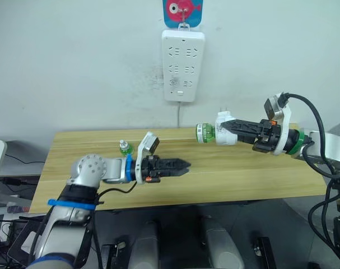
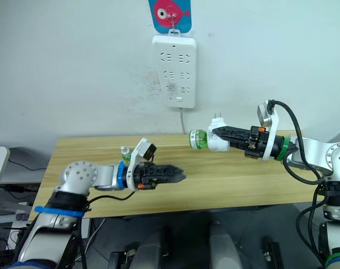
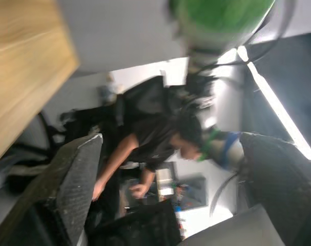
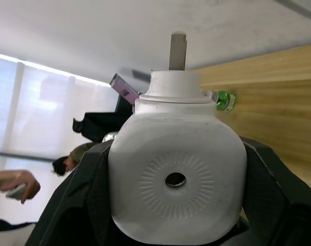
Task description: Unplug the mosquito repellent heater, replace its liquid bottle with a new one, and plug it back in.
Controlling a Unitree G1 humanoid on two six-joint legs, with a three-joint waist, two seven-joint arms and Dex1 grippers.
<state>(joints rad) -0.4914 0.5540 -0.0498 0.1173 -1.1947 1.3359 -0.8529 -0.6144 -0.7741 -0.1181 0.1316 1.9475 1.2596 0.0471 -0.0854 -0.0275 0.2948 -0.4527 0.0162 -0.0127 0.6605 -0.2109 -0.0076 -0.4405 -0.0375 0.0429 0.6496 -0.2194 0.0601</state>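
Left eye view has my right gripper (image 1: pixel 232 130) clamped on the mosquito repellent heater (image 1: pixel 224 130), which I hold in the air above the far edge of the wooden table (image 1: pixel 231 174), below and to the right of the white wall power strip (image 1: pixel 183 65). The heater lies sideways in my fingers: its two plug prongs (image 1: pixel 224 111) stick upward, and its green liquid bottle (image 1: pixel 203 133) points toward my left side. My right wrist view shows the heater's white rounded face with a small round hole ringed by fine ribs, pinched between my two black fingers (image 4: pixel 88 189), one prong rising behind it.

My left gripper (image 1: pixel 181 166) hovers well above the table's middle, empty, its fingertips pointing toward the right arm; in the left wrist view its fingers (image 3: pixel 76 179) stand apart with nothing between them. A second small green bottle (image 1: pixel 125 148) stands upright on the table just behind my left wrist. A pink and blue hook plate (image 1: pixel 183 12) carries the power strip on the wall. Beyond the table's edge, the left wrist view catches a seated person (image 3: pixel 155 148), blurred.
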